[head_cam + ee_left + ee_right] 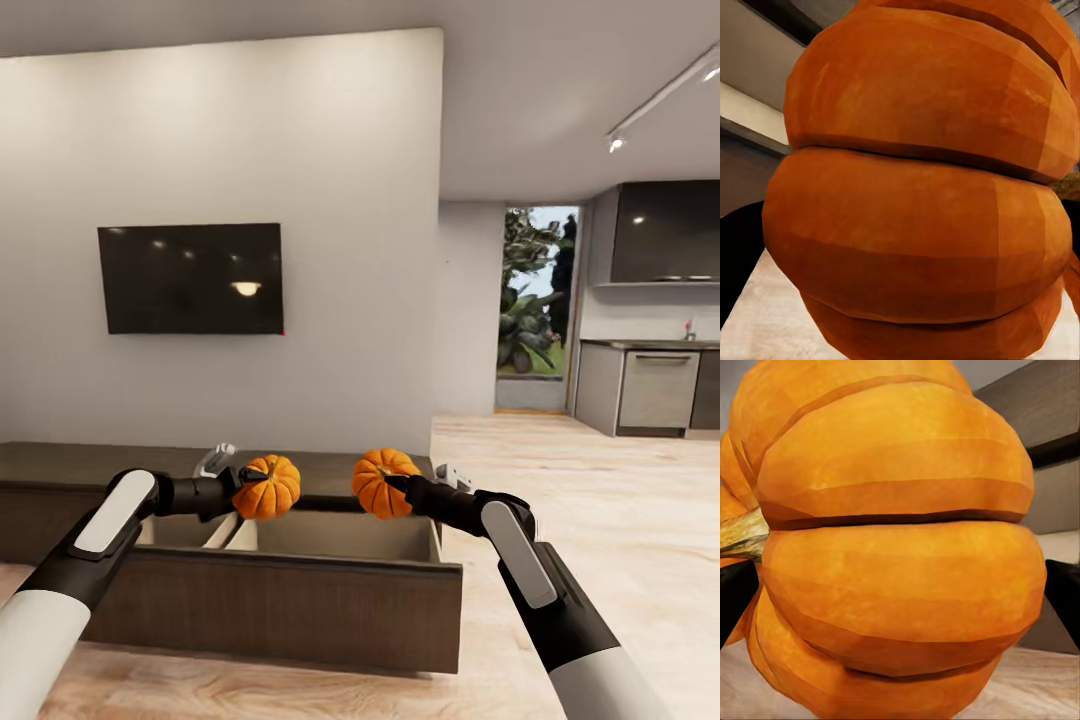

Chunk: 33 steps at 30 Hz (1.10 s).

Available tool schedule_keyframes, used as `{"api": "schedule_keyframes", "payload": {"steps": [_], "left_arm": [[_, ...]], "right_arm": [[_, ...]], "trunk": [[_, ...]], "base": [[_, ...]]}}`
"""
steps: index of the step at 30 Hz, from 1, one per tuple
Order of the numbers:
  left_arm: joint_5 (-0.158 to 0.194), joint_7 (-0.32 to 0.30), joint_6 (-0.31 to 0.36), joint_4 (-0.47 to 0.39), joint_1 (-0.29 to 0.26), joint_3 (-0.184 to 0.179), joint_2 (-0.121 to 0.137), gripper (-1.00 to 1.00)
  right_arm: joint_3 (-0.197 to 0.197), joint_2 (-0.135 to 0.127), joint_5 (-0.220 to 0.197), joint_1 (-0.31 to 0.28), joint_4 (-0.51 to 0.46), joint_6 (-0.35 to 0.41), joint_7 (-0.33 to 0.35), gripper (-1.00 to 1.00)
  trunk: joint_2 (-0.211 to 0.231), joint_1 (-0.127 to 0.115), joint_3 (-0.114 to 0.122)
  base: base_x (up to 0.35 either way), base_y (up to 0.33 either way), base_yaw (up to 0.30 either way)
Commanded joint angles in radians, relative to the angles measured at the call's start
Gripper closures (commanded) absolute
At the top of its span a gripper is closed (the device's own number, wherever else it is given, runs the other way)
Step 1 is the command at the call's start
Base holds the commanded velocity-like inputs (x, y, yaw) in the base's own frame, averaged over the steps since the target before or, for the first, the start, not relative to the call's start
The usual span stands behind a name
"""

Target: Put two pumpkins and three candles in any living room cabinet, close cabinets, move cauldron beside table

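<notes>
From the head view, both arms reach out toward the long low cabinet (60,470), whose drawer (300,590) stands pulled open toward the robot, its pale inside showing. The left gripper (245,484) holds one pumpkin (268,487) and the right gripper (392,486) holds the other pumpkin (383,483), the two fruits side by side with a gap between them. Each hangs short of the open drawer, above the floor, so the move that matters is forward, then down: the pale compartment lies further ahead of the fingers. A slanted divider (222,530) sits ahead of the left pumpkin, and I'd guess that one could catch on it, while the right pumpkin has the wider section ahead and looks the easier drop. A dark television (190,278) hangs on the wall behind, and grey kitchen units (655,388) stand far off to the right, well out of the way.

In the left wrist view, the left pumpkin (922,187) is pressed right up close, ribs running across, with dark finger edges at either side, so the fingers are clamped round it.

In the right wrist view, the right pumpkin (896,547) is gripped the same way, its stem (742,536) pointing sideways and a black finger (1065,592) at its flank.
</notes>
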Motion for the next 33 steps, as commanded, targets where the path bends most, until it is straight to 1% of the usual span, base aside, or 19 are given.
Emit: {"api": "schedule_keyframes", "payload": {"steps": [1,15,23,33], "left_arm": [[0.017,0.010,-0.002,-0.001,-0.001,-0.003,0.000,1.00],[0.016,0.001,-0.001,0.000,-0.001,-0.004,0.001,1.00],[0.017,-0.001,-0.001,0.000,-0.001,-0.004,0.001,1.00],[0.016,-0.001,-0.001,-0.002,-0.001,-0.004,0.001,1.00]], "right_arm": [[0.002,-0.001,-0.011,-0.001,-0.002,0.000,-0.010,1.00],[0.002,-0.001,-0.011,0.000,-0.003,0.001,-0.007,1.00],[0.003,-0.001,-0.011,0.000,-0.003,0.001,-0.003,1.00],[0.003,-0.001,-0.011,0.000,-0.003,0.002,-0.002,1.00]], "trunk": [[-0.001,0.000,-0.001],[-0.001,0.000,0.000],[-0.001,0.000,0.000],[-0.001,0.000,0.005]], "base": [[0.194,-0.118,0.165],[0.159,-0.126,0.026],[0.239,0.115,-0.004],[0.095,0.056,-0.093]]}}
